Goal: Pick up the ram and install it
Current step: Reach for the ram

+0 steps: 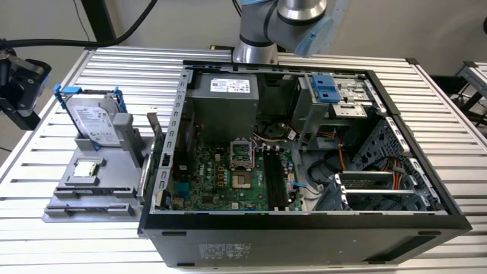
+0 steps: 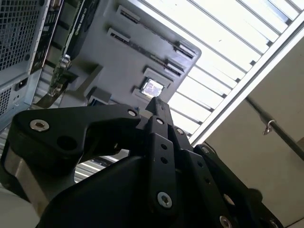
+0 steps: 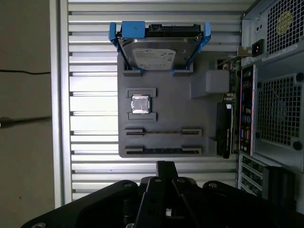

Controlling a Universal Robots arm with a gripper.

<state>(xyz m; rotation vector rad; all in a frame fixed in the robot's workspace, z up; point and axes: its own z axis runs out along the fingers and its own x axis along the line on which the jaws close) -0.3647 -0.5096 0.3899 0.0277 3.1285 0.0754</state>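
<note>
On the slatted table (image 1: 437, 85), a tray (image 3: 180, 109) holds the ram (image 3: 164, 133).

The black tool (image 2: 156, 102) stood in the foreground, its fingers pressed together on nothing. At its twelve o'clock, just past the tips, the small square silver processor (image 2: 152, 88) lay in a pocket of the grey holder (image 2: 128, 61). The holder rested on the slatted metal surface (image 2: 223, 52), with the mesh-sided computer case (image 2: 19, 38) at the tool's ten o'clock.
</note>
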